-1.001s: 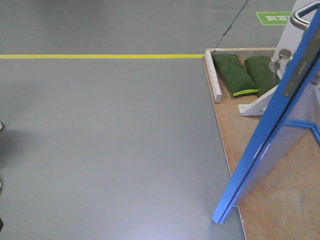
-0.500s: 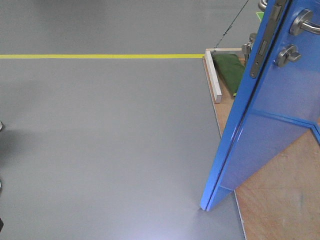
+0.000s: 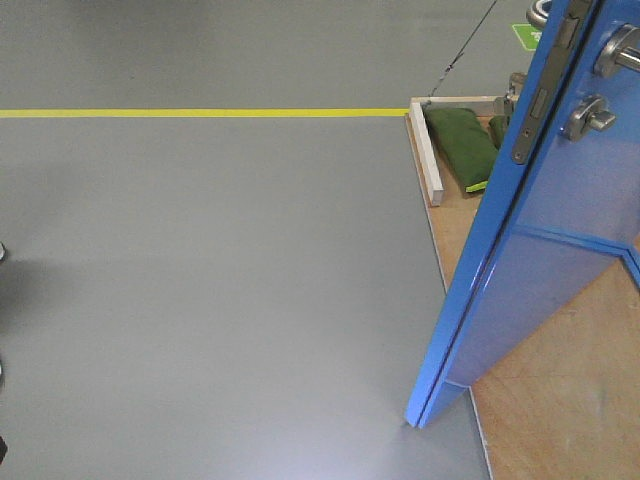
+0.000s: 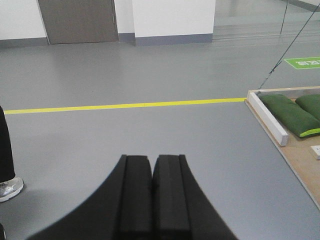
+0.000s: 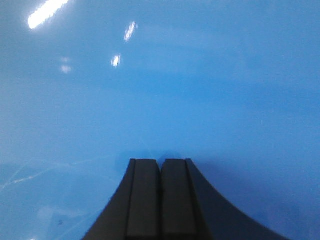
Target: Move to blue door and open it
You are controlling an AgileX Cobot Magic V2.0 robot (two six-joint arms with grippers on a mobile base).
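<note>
Standing ajar at 3 o'clock of the front view, the door (image 3: 560, 250) faces the right hand (image 5: 160, 165), pinched closed and empty; the left hand (image 4: 151, 162) likewise, over grey floor (image 4: 150, 125).

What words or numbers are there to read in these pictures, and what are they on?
Green floor sign: white characters, too small and blurred to read.
Same sign in the front view: mostly hidden behind the blue door, unreadable.
Blue door, green sandbags, yellow floor line: no writing shows.
Nothing in these pictures can be read.
</note>
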